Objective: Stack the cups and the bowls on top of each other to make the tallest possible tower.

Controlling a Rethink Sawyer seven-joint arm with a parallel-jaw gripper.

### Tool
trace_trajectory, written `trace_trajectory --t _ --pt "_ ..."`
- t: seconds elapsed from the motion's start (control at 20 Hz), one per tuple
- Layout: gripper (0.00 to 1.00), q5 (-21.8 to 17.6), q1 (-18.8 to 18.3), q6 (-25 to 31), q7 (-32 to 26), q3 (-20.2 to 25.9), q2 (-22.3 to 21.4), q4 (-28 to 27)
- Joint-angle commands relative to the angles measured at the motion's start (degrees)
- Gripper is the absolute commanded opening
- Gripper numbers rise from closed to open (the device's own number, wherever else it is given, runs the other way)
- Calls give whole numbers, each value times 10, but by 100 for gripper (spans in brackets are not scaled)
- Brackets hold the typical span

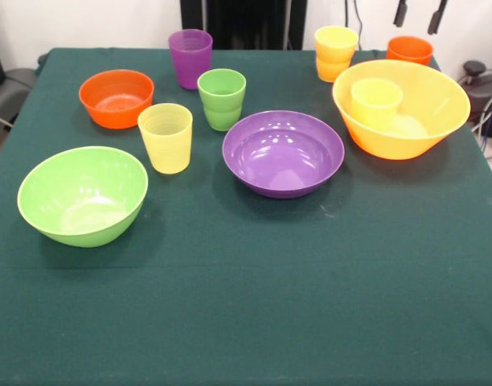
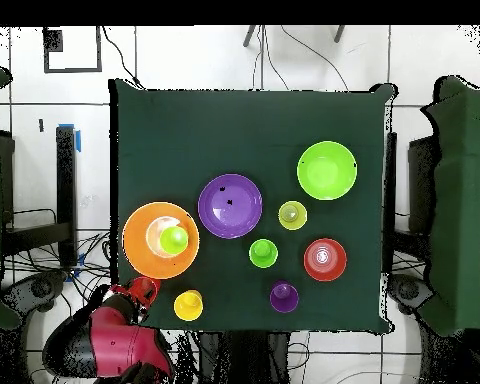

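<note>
Clock bearings below are read in the front view, with 12 toward the robot.

1. Big bowl (image 1: 399, 143): yellow-orange, upright, at 2 o'clock on the table (image 1: 246, 322). You will find one pale cup (image 1: 376, 103) standing upright inside it, left of the bowl's middle. Nothing else is stacked.
2. Purple bowl (image 1: 283, 153): wide and shallow, near the table's centre, just beside the big bowl at its 8 o'clock, with a gap between them.
3. Lime cup (image 1: 222, 98): at 11 o'clock from the purple bowl, close by.
4. Ribbed yellow cup (image 1: 166, 137): at 9 o'clock from the purple bowl, just beside the lime cup.
5. Purple cup (image 1: 190, 58): at 11 o'clock from the lime cup, near the far edge.
6. Orange bowl (image 1: 116, 98): small, at 10 o'clock from the ribbed yellow cup.
7. Lime bowl (image 1: 83, 195): deep, at 8 o'clock on the table, well apart from the big bowl.
8. Yellow-orange cup (image 1: 335, 52): at 11 o'clock from the big bowl, at the far edge.
9. Orange cup (image 1: 409, 50): at 12 o'clock behind the big bowl.
10. Gripper (image 1: 418, 14): you see only its two dark tips at the top edge, above the orange cup, standing apart and holding nothing.
</note>
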Motion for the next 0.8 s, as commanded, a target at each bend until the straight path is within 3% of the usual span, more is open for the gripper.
trace_trajectory --t 0.05,0.3,0.8 --pt "100 37 20 -45 153 44 49 12" --pt "100 51 34 -54 164 45 76 -5" --pt "100 53 50 -47 171 33 91 -18"
